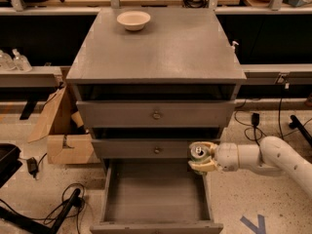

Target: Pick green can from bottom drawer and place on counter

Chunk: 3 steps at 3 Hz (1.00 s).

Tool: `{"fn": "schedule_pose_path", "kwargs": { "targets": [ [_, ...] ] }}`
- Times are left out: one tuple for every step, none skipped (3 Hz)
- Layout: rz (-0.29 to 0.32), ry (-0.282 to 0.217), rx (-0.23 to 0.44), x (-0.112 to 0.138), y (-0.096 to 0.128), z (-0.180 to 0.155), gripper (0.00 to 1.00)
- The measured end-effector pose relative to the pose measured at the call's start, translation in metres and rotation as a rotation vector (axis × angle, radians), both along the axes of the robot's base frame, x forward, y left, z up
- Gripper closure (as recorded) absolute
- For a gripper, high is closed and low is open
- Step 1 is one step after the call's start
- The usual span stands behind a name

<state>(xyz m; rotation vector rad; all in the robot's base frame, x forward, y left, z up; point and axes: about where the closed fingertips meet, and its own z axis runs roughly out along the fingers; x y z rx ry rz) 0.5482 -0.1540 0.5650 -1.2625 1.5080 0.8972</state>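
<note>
Camera view: grey three-drawer cabinet, matte painted wood, boxy. The bottom drawer (156, 189) is pulled fully out, a plain box with a flat bare floor. The end effector (202, 157) is over the drawer's rear right corner, just in front of the right end of the middle drawer (146, 149). Its pale fingers are closed round the green can (198, 151), which is upright, silver top showing, and lifted clear of the drawer floor. The white rounded arm (265, 156) comes in from the right, outside the cabinet's side.

The worktop (165, 48) is smooth and slightly shiny. A cream round bowl (133, 19) sits near its rear left corner, well apart from the can. The top drawer (156, 114) is shut and has a small round knob, and so does the middle one.

On the speckled floor there is an open cardboard box (66, 140) left of the cabinet, black cables (58, 204) at front left, and a blue tape mark (253, 223) at front right.
</note>
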Motion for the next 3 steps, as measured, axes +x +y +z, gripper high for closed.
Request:
{"fn": "schedule_pose_path", "kwargs": {
  "targets": [
    [0.002, 0.003, 0.001, 0.0, 0.001, 0.006, 1.0],
    [0.015, 0.028, 0.006, -0.002, 0.006, 0.056, 1.0],
    [0.023, 0.043, 0.034, -0.011, 0.012, 0.123, 1.0]
  ]
}}
